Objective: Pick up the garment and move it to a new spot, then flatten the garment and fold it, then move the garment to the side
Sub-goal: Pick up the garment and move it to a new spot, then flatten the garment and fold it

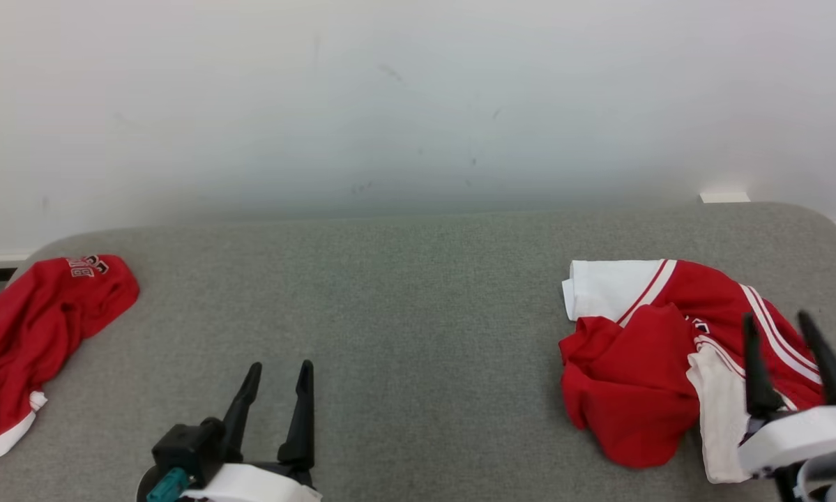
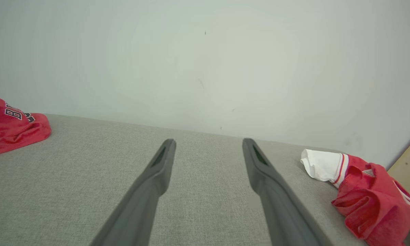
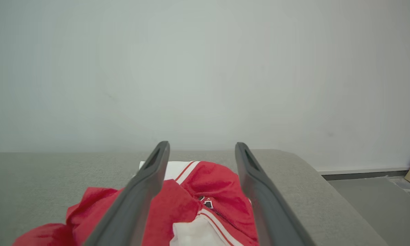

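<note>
On table (image 1: 418, 314): garment (image 1: 634, 376) at right side, second garment (image 1: 34, 335) at left edge. Near front, left hand (image 1: 282, 364) left of centre; right hand (image 1: 777, 317) over garment. Behind table, wall (image 1: 418, 104).

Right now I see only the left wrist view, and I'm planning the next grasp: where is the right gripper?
Observer: The right gripper is above the near right part of the red and white garment.
Operator: Is it gripping anything?
Observer: No, its jaws stand open above that garment.
Operator: And the red garment on the left?
Observer: It has a white hem at its near end.
</note>
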`<state>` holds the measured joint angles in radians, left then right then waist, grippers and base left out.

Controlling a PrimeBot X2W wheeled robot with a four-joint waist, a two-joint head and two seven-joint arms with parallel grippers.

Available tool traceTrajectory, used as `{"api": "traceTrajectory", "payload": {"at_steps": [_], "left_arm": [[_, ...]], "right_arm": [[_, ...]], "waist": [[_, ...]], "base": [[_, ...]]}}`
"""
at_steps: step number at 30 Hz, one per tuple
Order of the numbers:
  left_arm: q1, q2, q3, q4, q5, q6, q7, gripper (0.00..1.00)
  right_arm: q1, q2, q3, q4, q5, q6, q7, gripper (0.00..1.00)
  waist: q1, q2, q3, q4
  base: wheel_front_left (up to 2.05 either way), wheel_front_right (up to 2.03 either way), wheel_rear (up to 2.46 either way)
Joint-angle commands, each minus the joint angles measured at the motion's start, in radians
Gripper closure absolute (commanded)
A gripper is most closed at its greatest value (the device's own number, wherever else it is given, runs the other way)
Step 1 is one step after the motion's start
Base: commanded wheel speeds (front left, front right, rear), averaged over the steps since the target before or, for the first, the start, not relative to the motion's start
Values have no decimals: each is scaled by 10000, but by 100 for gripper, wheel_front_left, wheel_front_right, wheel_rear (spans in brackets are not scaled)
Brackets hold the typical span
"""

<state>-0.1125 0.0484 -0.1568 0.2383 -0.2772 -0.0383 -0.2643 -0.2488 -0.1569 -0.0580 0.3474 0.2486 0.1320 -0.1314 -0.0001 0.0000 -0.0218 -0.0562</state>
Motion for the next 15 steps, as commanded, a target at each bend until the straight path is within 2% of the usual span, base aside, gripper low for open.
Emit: {"api": "traceTrajectory", "payload": {"at_steps": [1, 7, 15], "left_arm": [[146, 39, -7, -64, -114, 23, -3, 0], [159, 37, -74, -126, -117, 12, -3, 0], [92, 40, -203, -101, -122, -29, -2, 0]], "right_arm": [[324, 113, 139, -118, 210, -25, -148, 0], [932, 344, 1087, -391, 641, -25, -523, 0], [436, -352, 3601, -115, 840, -24, 297, 0]], "waist": [[1, 0, -57, -26], [1, 0, -125, -115], [1, 0, -9, -15]], "base": [[0, 0, 0], [0, 0, 0], [0, 0, 0]]}}
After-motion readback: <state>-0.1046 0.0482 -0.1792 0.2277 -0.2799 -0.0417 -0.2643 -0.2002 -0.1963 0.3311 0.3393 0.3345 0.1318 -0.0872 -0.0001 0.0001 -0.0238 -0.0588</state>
